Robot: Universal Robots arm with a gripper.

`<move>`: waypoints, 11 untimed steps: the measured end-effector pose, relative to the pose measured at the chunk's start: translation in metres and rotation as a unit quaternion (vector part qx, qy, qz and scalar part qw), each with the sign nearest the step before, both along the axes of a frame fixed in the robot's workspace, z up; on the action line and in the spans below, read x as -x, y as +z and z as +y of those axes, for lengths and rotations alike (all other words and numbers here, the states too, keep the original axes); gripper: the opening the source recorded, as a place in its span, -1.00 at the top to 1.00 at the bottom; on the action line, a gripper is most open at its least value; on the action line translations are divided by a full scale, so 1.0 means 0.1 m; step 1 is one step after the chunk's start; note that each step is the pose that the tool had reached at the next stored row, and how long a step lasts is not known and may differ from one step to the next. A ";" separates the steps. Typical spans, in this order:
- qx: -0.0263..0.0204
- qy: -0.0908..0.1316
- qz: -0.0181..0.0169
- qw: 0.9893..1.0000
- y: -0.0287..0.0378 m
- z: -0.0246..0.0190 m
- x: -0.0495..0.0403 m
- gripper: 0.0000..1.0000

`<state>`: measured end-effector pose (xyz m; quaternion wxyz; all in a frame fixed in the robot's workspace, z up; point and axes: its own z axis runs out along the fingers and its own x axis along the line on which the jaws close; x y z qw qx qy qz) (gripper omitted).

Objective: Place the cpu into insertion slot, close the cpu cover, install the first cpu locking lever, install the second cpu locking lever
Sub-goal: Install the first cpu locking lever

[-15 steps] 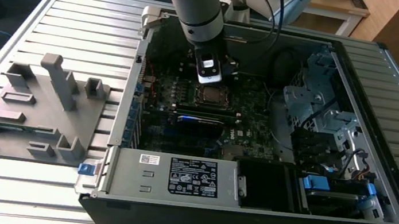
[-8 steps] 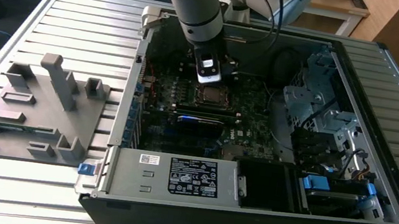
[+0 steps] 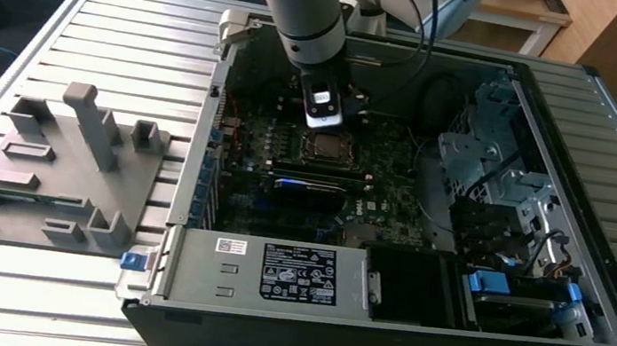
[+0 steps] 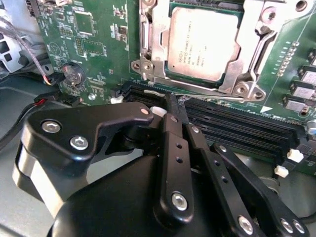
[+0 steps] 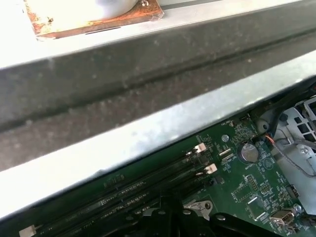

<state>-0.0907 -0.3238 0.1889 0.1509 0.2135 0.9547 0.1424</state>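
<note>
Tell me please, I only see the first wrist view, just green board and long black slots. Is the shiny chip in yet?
Observer: Yes. In the second wrist view the cpu lies flat in the board, and the cpu cover looks down around it.
Operator: Is the claw holding something?
Observer: No. The claw is shut with nothing in it, tips by the memory slots beside the cover.
Operator: What's outside the computer?
Observer: In the exterior view, a grey fixture stands on the slatted table, at the exterior view's left of the case.
</note>
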 end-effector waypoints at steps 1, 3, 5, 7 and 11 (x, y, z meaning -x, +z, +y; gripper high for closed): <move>0.000 0.000 0.000 1.000 0.000 0.000 -0.007 0.80; 0.000 0.000 0.000 1.000 0.000 0.000 -0.025 0.80; 0.001 -0.001 0.000 1.000 0.000 0.000 -0.044 0.80; 0.001 -0.001 0.000 1.000 0.000 0.000 -0.059 0.80; 0.004 -0.002 0.000 1.000 -0.003 0.000 -0.070 0.80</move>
